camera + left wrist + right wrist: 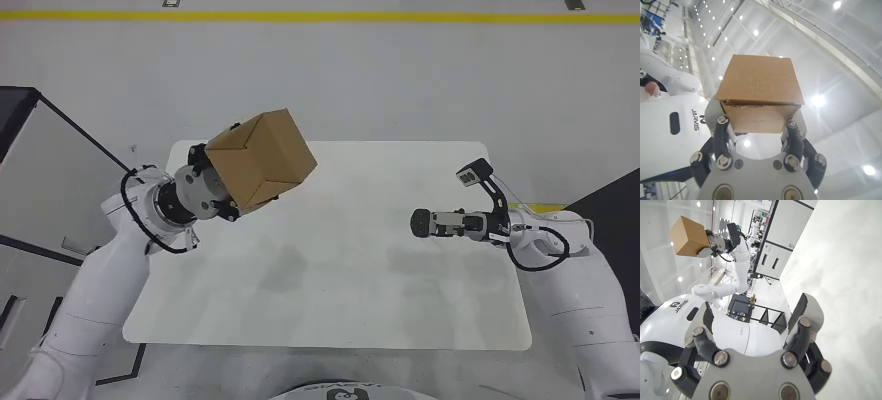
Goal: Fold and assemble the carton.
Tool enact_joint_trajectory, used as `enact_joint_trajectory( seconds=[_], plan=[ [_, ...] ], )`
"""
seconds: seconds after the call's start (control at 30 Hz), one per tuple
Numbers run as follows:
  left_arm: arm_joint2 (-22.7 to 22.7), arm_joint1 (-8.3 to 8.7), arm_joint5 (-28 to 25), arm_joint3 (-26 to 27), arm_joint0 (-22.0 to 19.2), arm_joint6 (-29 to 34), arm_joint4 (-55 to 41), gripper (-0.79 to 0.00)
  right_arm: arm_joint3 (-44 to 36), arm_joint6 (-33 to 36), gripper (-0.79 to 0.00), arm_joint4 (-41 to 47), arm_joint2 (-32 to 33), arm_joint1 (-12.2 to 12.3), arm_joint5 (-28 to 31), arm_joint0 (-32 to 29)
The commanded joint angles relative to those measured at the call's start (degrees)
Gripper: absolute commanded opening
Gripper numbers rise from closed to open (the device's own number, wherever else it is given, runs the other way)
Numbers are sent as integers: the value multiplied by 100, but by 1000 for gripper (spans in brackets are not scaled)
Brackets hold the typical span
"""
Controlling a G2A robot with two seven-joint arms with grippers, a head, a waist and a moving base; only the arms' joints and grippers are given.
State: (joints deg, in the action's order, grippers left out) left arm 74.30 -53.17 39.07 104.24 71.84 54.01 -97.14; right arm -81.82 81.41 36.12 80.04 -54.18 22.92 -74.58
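My left gripper is clamped on the closed brown carton, holding it up above the far-left corner of the bench. My right gripper hangs wide apart, empty, over its right side.

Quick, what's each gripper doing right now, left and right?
Left gripper: shut on the carton, held in the air.
Right gripper: open, holding nothing.

white floor, yellow line, perhaps cabinets

The carton partly hides the fingertips of the left hand.
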Motion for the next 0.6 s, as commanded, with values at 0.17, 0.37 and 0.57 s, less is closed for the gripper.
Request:
enact_joint_trajectory(
  seconds=[0.17, 0.37, 0.57],
  plan=[
    [-151, -49, 644, -142, -54, -440, -617, -785, 0, 0, 0, 0, 0, 0, 0, 0],
    [-156, -95, 780, -177, -72, -543, -908, -785, 0, 0, 0, 0, 0, 0, 0, 0],
    [-168, -137, 792, -210, -144, -557, -778, -785, 0, 0, 0, 0, 0, 0, 0, 0]
  ],
)
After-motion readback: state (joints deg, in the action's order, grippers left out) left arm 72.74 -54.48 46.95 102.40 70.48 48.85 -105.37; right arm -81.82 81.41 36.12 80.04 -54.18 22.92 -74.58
